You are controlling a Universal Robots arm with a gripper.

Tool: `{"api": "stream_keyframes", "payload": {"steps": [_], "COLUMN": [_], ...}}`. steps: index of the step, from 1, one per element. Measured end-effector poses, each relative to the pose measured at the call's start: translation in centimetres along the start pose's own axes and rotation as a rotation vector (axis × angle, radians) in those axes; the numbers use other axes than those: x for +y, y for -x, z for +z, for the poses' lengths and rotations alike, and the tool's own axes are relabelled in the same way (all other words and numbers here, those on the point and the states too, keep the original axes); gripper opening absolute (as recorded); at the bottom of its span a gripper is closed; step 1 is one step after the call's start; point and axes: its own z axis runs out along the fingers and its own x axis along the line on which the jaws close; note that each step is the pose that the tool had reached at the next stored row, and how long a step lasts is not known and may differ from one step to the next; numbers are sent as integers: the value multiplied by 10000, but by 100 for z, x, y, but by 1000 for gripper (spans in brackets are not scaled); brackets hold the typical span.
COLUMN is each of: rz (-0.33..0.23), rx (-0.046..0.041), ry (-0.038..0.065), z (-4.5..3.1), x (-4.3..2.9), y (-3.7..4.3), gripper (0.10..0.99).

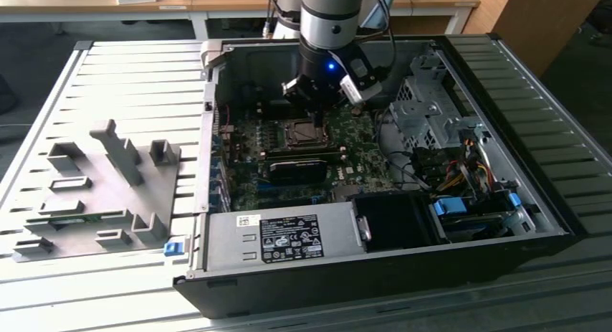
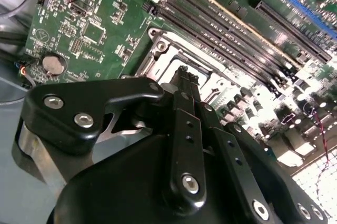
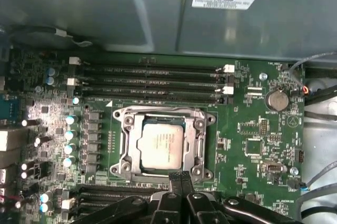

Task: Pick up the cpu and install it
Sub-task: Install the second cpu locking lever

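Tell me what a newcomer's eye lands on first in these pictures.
The open computer case on the slatted table, with the robot arm reaching down into it. In the first wrist view, the cpu lies in the socket frame on the green motherboard, its silver top catching the light. The gripper hangs at the socket's edge, jaws together.
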Motion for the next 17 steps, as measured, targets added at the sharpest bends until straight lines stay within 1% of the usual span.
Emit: {"api": "stream_keyframes", "payload": {"steps": [8,11,14,17], "rz": [2,-1,1,2], "rx": [2,2,2,8], "ry": [-1,0,-1,0], "z": [8,25,37,42], "x": [-74,-90,-107,-149], "y": [-13,-58,-136,-151], "gripper": [106,106,106,106]}}
